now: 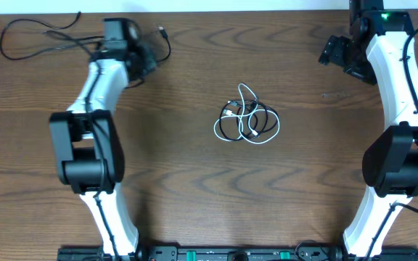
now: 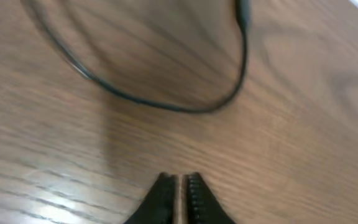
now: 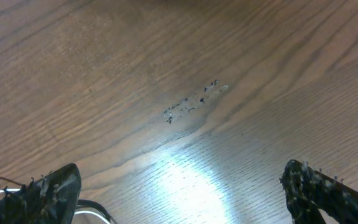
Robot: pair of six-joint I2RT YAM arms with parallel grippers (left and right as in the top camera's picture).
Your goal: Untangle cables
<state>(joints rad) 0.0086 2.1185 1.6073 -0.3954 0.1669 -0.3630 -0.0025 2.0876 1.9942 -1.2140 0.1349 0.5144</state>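
Note:
In the middle of the table lies a small knot of cables (image 1: 247,119), black and white cords looped together. Apart from it, a thin black cable (image 1: 42,35) runs along the far left edge, its small plug (image 1: 162,31) just beyond my left gripper (image 1: 151,64). In the left wrist view that gripper (image 2: 179,182) is shut on nothing, and the black cable (image 2: 166,104) curves across the wood ahead of it without touching. My right gripper (image 1: 329,52) hovers at the far right, well away from the knot. It stands wide open (image 3: 182,190) over bare wood.
The wooden table (image 1: 194,188) has a small patch of dark specks (image 3: 194,101) under the right gripper. Thin black and white cord (image 3: 91,208) shows beside that gripper's left finger. The far table edge (image 1: 216,9) runs close behind both grippers.

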